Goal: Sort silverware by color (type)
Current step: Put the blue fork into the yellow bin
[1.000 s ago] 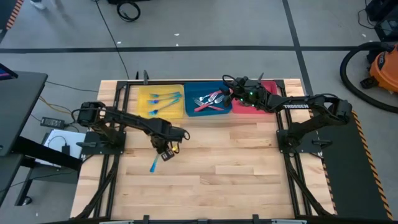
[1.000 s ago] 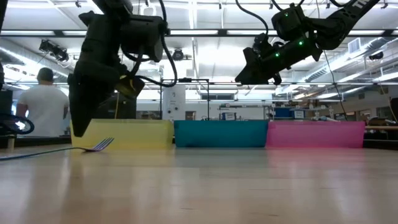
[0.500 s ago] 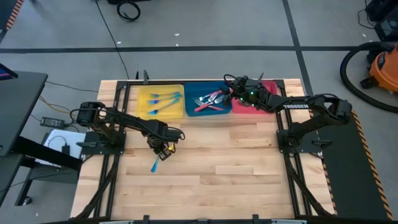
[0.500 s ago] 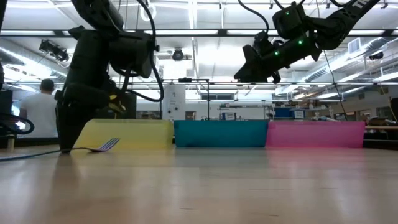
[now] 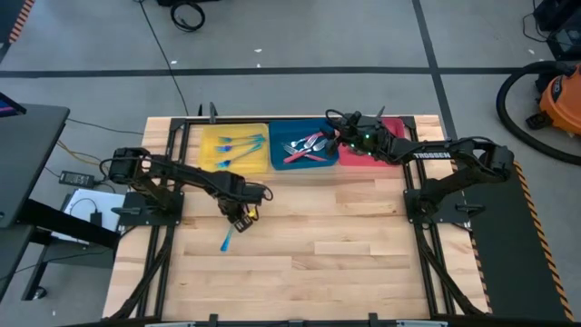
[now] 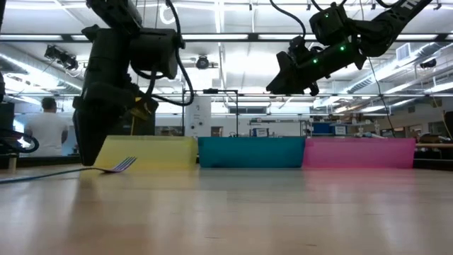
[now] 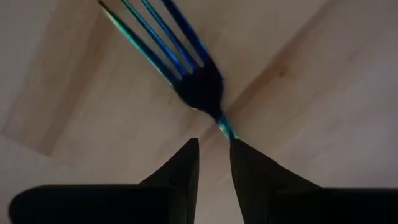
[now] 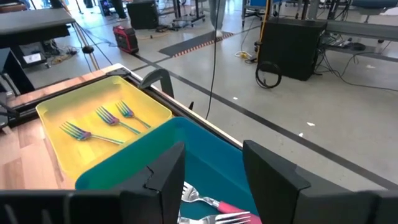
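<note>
One iridescent blue-teal fork [image 5: 225,241] lies on the bare wood with its tines [image 6: 122,164] curving up. My left gripper [image 5: 240,218] points down over it. In the left wrist view its fingers [image 7: 214,144] stand a narrow gap apart at the fork's neck [image 7: 224,126]. More blue-teal forks [image 8: 112,119] lie in the yellow tray [image 5: 211,134]. Red-handled silver pieces [image 5: 305,147] lie in the blue tray [image 5: 320,125]. My right gripper [image 8: 214,163] hangs open and empty above the blue and red trays. No dark grey pieces show. My left gripper comes at the fork from above, pointing down, at the neck [image 7: 224,126] just behind the tines. The neck runs under the tip of one finger [image 7: 244,155]. I cannot tell whether that finger touches it. The fork lies flat on the table.
The three trays stand side by side along the far edge, with the red tray [image 5: 392,123] partly under my right arm. The wood in front of them is open. Beyond the table, a person [image 6: 48,127] stands to the left in the low view.
My left gripper dipped down toward the table's left beside the fork, then came back to the right and rose a little. The fork shifted slightly to the right.
</note>
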`<state>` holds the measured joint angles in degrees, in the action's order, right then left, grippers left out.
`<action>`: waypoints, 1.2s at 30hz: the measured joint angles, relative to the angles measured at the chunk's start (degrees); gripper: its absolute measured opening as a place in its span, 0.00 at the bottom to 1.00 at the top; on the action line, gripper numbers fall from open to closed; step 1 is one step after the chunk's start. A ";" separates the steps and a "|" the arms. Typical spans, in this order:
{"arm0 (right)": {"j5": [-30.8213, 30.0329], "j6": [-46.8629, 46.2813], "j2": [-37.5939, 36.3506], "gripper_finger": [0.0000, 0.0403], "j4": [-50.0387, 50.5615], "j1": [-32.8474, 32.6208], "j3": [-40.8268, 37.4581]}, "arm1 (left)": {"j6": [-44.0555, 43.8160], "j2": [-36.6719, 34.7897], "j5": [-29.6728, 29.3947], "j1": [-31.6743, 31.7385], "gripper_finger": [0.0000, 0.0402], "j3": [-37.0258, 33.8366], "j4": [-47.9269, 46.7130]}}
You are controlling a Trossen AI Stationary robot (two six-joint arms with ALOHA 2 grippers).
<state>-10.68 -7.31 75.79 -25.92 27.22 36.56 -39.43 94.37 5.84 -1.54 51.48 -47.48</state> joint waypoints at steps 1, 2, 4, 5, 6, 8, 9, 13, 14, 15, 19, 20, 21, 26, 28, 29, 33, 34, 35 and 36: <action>0.00 0.00 0.00 0.42 0.04 0.00 0.00 | -0.20 -0.02 0.51 -0.21 0.23 0.00 0.23; 0.00 0.00 0.00 0.42 0.07 -0.02 0.00 | -0.23 -0.02 0.95 -0.43 0.23 -0.01 0.93; 0.00 0.00 0.00 0.42 0.25 -0.03 0.00 | -0.41 0.00 1.50 -0.84 0.23 -0.09 1.77; 0.00 0.00 0.00 0.42 0.35 -0.04 0.00 | -0.41 0.09 1.51 -1.05 0.23 -0.15 2.17; 0.00 0.00 0.00 0.42 0.41 -0.04 0.00 | -0.37 0.13 1.53 -1.20 0.23 -0.15 2.81; 0.00 0.00 0.00 0.42 0.48 -0.04 0.00 | -0.41 0.13 1.53 -1.35 0.23 -0.15 3.82; 0.00 0.00 0.00 0.42 0.59 -0.04 0.00 | -0.41 0.13 1.51 -1.35 0.23 -0.15 3.89; 0.00 0.00 0.00 0.42 1.16 -0.11 0.00 | -0.96 0.13 0.94 -1.29 0.23 -0.15 3.67; 0.00 0.00 0.00 0.42 1.27 -0.10 0.00 | -1.18 0.13 0.40 -1.27 0.23 -0.15 3.64; 0.00 0.00 0.00 0.42 1.32 -0.09 0.00 | -1.28 0.13 0.13 -1.25 0.23 -0.15 3.65; 0.00 0.00 0.00 0.42 1.36 -0.09 0.00 | -1.48 0.14 -0.01 -1.27 0.23 -0.58 4.46; 0.00 0.00 0.00 0.42 1.34 -0.09 0.00 | -1.60 0.14 -0.02 -1.27 0.23 -0.89 4.77; 0.00 0.00 0.00 0.42 1.34 -0.09 0.00 | -1.88 0.15 -0.02 -1.27 0.23 -1.31 5.32; 0.00 0.00 0.00 0.42 1.33 -0.09 0.00 | -2.15 -0.10 0.13 -1.24 0.23 -3.72 7.74; 0.00 0.00 0.00 0.42 1.32 -0.09 0.00 | -2.26 -0.11 -0.59 -1.27 0.23 -3.87 7.80; 0.00 0.00 0.00 0.42 1.31 -0.09 0.00 | -2.13 -0.10 -1.12 -1.31 0.22 -3.87 7.79; 0.00 0.00 0.00 0.42 1.30 -0.09 0.00 | -1.49 -0.04 -1.67 -1.29 0.15 -3.93 7.67; -0.02 0.00 0.00 0.42 1.31 -0.09 0.00 | -1.15 -0.04 -1.82 -1.29 0.11 -3.93 7.61; -0.01 0.00 0.00 0.42 1.30 -0.09 0.00 | -0.50 -0.04 -1.90 -1.29 0.08 -3.97 7.54; -0.01 0.00 0.00 0.42 1.30 -0.09 0.00 | -0.13 -0.04 -1.89 -1.29 0.05 -3.96 7.54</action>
<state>-10.69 -7.31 75.79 -24.62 27.14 36.56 -39.56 94.32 3.95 -2.83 47.53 -39.93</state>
